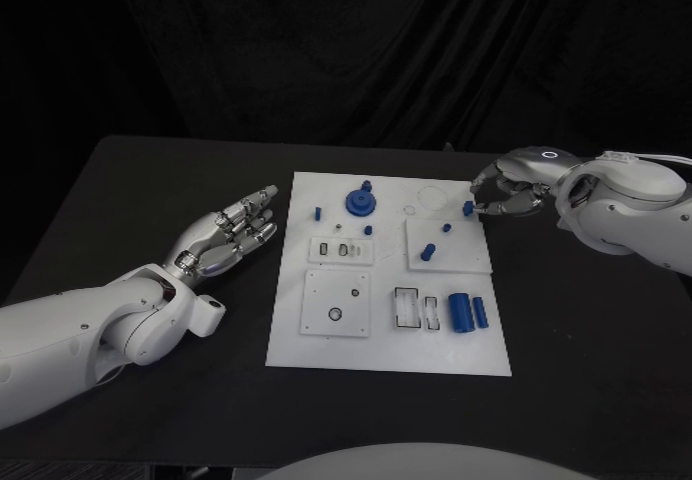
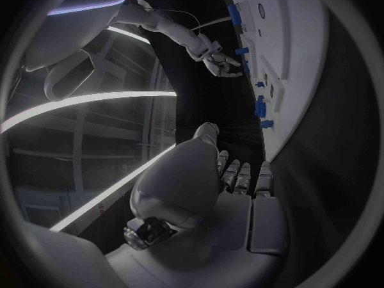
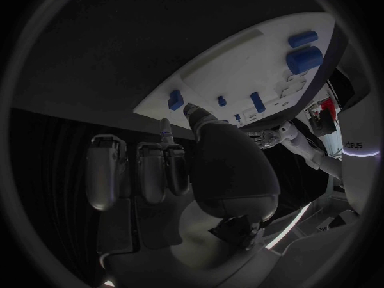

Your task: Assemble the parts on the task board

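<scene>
left robot hand [image 1: 235, 232] spread wide, empty | right robot hand [image 1: 508, 192] pinches blue part [image 1: 469, 207]

The head camera looks steeply down on the counter [image 1: 173, 180] and the whole task board [image 1: 389, 345]. Each wrist camera sits close behind its own fingers, facing the board edge-on; all three share it.

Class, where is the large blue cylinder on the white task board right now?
In the head view, the large blue cylinder lies on the white task board near its right front edge, beside a slimmer blue piece.
</scene>
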Controlling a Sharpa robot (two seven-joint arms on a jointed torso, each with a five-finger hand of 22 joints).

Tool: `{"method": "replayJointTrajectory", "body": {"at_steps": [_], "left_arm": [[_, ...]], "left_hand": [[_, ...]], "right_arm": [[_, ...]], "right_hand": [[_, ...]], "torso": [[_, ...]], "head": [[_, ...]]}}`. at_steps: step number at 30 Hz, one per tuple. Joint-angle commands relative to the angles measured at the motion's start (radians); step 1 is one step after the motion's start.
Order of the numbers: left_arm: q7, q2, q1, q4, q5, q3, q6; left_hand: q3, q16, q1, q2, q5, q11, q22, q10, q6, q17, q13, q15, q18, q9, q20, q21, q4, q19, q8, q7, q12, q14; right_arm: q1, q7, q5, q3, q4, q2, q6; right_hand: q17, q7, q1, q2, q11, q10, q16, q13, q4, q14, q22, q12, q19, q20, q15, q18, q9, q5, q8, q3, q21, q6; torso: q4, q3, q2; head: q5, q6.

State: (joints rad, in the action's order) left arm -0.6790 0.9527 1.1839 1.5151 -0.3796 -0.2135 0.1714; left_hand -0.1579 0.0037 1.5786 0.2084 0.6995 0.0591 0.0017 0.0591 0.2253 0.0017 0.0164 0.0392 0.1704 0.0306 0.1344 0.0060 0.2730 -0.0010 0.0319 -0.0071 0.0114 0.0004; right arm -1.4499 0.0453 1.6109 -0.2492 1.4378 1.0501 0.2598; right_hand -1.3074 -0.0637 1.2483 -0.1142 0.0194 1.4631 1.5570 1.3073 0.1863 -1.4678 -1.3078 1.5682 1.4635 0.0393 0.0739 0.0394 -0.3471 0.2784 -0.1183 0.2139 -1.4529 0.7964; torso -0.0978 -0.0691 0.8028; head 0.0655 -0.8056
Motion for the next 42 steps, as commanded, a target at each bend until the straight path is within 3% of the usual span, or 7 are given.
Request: {"method": "replayJointTrajectory", "body": {"at_steps": [1,15,27,35,40,41,42], "left_arm": [[-0.159,-0.002,0.0,0.001,0.003,0.001,-0.013],[-0.158,-0.003,0.0,-0.001,0.003,0.001,-0.017],[-0.158,-0.003,-0.001,-0.002,0.003,0.001,-0.02],[-0.157,-0.004,-0.001,-0.003,0.003,0.001,-0.023],[-0.156,-0.004,-0.001,-0.003,0.003,0.001,-0.025],[-0.156,-0.004,-0.001,-0.003,0.003,0.001,-0.025],[-0.156,-0.004,-0.001,-0.003,0.003,0.001,-0.025]], "left_hand": [[0.007,-0.004,-0.003,-0.006,0.0,0.003,-0.002,0.002,0.0,-0.002,-0.001,0.008,-0.007,0.0,0.006,-0.006,0.0,0.001,-0.001,0.004,0.002,0.0],[0.008,-0.004,-0.003,-0.005,-0.001,0.003,-0.002,0.001,-0.002,-0.002,-0.001,0.009,-0.007,-0.001,0.006,-0.006,0.0,0.001,-0.001,0.004,0.002,0.0],[0.01,-0.004,-0.004,-0.005,-0.002,0.005,-0.002,0.002,-0.003,-0.002,-0.001,0.01,-0.007,-0.001,0.007,-0.006,0.0,0.001,-0.001,0.004,0.002,0.0],[0.012,-0.004,-0.004,-0.005,-0.002,0.008,-0.002,0.003,-0.004,-0.002,0.0,0.011,-0.008,-0.001,0.008,-0.006,0.0,0.001,-0.002,0.003,0.003,0.0],[0.012,-0.004,-0.004,-0.005,-0.002,0.008,-0.002,0.003,-0.004,-0.002,0.0,0.011,-0.008,-0.001,0.008,-0.006,0.0,0.001,-0.002,0.003,0.003,0.0],[0.012,-0.004,-0.004,-0.005,-0.002,0.008,-0.002,0.003,-0.004,-0.002,0.0,0.011,-0.008,-0.001,0.008,-0.006,0.0,0.001,-0.002,0.003,0.003,0.0],[0.012,-0.004,-0.004,-0.005,-0.002,0.008,-0.002,0.003,-0.004,-0.002,0.0,0.011,-0.008,-0.001,0.008,-0.006,0.0,0.001,-0.002,0.003,0.003,0.0]], "right_arm": [[0.007,0.021,0.008,0.0,-0.007,-0.006,0.008],[0.025,0.038,0.008,0.0,-0.044,-0.037,0.003],[0.027,0.043,0.008,0.001,-0.064,-0.057,0.001],[0.033,0.041,0.008,0.001,-0.073,-0.066,-0.004],[0.038,0.034,0.008,0.001,-0.077,-0.073,0.0],[0.038,0.033,0.008,0.001,-0.077,-0.073,0.001],[0.039,0.03,0.008,0.001,-0.078,-0.074,0.004]], "right_hand": [[-0.24,0.0,0.017,-0.003,-0.001,0.108,-0.004,0.264,0.004,-0.094,-0.212,0.003,0.031,-0.003,0.004,-0.006,-0.002,0.006,-0.006,0.0,0.005,0.008],[-0.231,-0.001,0.037,-0.013,-0.002,0.108,-0.012,0.264,0.002,-0.09,-0.21,0.003,0.027,-0.003,0.004,-0.004,-0.004,0.006,-0.005,-0.001,0.013,0.002],[-0.224,-0.001,0.063,-0.014,-0.001,0.108,-0.018,0.264,-0.002,-0.087,-0.208,0.003,0.024,-0.003,0.004,-0.003,-0.012,0.006,-0.013,0.001,0.02,0.009],[-0.223,0.002,0.081,-0.011,0.0,0.108,-0.019,0.264,-0.002,-0.087,-0.209,0.003,0.024,-0.005,0.006,-0.003,-0.034,0.005,-0.034,0.0,0.022,0.031],[-0.223,0.007,0.093,-0.007,0.005,0.108,-0.019,0.264,-0.001,-0.087,-0.21,0.003,0.025,-0.009,0.01,-0.003,-0.072,0.005,-0.066,-0.007,0.023,0.051],[-0.223,0.008,0.1,-0.005,0.006,0.108,-0.019,0.264,-0.004,-0.088,-0.211,0.003,0.025,-0.011,0.011,-0.003,-0.1,0.004,-0.095,-0.012,0.024,0.065],[-0.224,0.009,0.101,-0.003,0.006,0.108,-0.019,0.264,-0.004,-0.088,-0.211,0.003,0.025,-0.011,0.012,-0.003,-0.103,0.004,-0.098,-0.013,0.024,0.066]], "torso": [[0.0,-0.0002,-0.001],[-0.0004,0.0003,0.0],[-0.0007,0.0002,0.0],[0.0012,0.0006,0.0],[-0.0014,0.0,0.0],[-0.0015,-0.0002,0.0],[-0.0007,-0.0001,0.0]], "head": [[0.0,-0.003],[-0.003,-0.006],[-0.002,-0.007],[-0.005,-0.008],[-0.004,-0.009],[-0.004,-0.01],[-0.004,-0.01]]}}
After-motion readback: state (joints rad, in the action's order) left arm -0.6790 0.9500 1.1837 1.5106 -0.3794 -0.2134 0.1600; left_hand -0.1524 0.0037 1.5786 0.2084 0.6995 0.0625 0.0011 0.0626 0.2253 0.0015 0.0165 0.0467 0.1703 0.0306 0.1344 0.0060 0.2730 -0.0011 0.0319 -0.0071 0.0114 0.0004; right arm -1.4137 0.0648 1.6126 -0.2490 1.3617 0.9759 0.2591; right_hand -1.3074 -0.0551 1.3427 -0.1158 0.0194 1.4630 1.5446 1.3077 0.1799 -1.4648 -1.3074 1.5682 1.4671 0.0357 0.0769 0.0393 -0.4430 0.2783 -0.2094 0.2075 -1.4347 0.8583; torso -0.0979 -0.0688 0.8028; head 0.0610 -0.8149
